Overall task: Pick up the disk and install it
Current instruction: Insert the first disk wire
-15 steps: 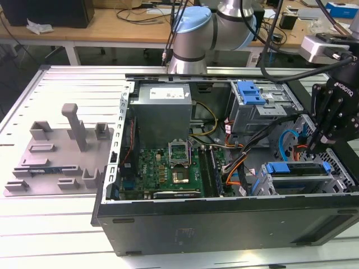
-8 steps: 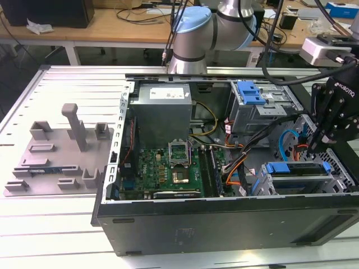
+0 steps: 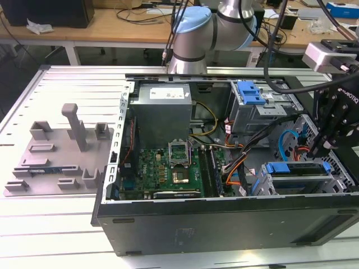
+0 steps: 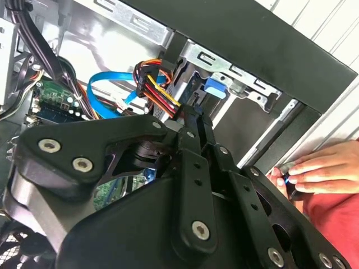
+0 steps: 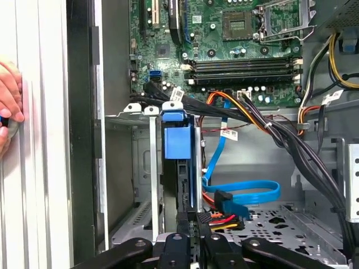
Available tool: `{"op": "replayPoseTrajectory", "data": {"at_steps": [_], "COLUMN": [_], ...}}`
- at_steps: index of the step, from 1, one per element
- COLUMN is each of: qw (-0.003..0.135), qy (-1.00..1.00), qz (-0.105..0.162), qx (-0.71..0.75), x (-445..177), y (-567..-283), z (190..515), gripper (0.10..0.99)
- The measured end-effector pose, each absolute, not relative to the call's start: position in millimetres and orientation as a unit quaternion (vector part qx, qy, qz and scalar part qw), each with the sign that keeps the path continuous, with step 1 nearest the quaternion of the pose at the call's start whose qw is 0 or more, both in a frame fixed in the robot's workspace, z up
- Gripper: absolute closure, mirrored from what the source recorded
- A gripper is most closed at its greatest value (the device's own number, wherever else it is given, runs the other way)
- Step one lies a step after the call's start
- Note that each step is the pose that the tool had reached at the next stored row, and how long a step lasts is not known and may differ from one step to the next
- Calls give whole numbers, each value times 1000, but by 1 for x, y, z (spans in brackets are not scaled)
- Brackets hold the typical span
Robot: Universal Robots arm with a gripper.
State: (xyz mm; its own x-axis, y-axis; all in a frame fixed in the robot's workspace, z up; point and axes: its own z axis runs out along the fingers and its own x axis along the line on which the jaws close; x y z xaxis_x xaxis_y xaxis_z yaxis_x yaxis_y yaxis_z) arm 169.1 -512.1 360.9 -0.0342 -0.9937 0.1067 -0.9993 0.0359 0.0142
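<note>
Hand (image 4: 317,168) beside case (image 4: 252,39) in both wrist views; disk (image 5: 179,151) edge-on in cage (image 5: 143,168), claw (image 5: 193,230) near its end; claw state: nearly closed; opening or closing: cannot tell.

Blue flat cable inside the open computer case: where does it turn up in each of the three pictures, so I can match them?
Exterior view: the blue flat cable loops toward the exterior view's right, well away from the green circuit board.
Second wrist view: the cable arcs right beside the board.
First wrist view: the cable runs from the board and folds over the grey case floor.
Shared landmark: the green circuit board.
</note>
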Motion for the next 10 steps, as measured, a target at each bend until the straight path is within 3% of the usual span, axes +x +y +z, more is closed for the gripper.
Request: {"op": "replayPoseTrajectory", "data": {"at_steps": [10], "qw": [37], "qy": [-720], "qz": [26], "qx": [693], "x": [164], "y": [-517], "z": [361], "gripper": [922]}}
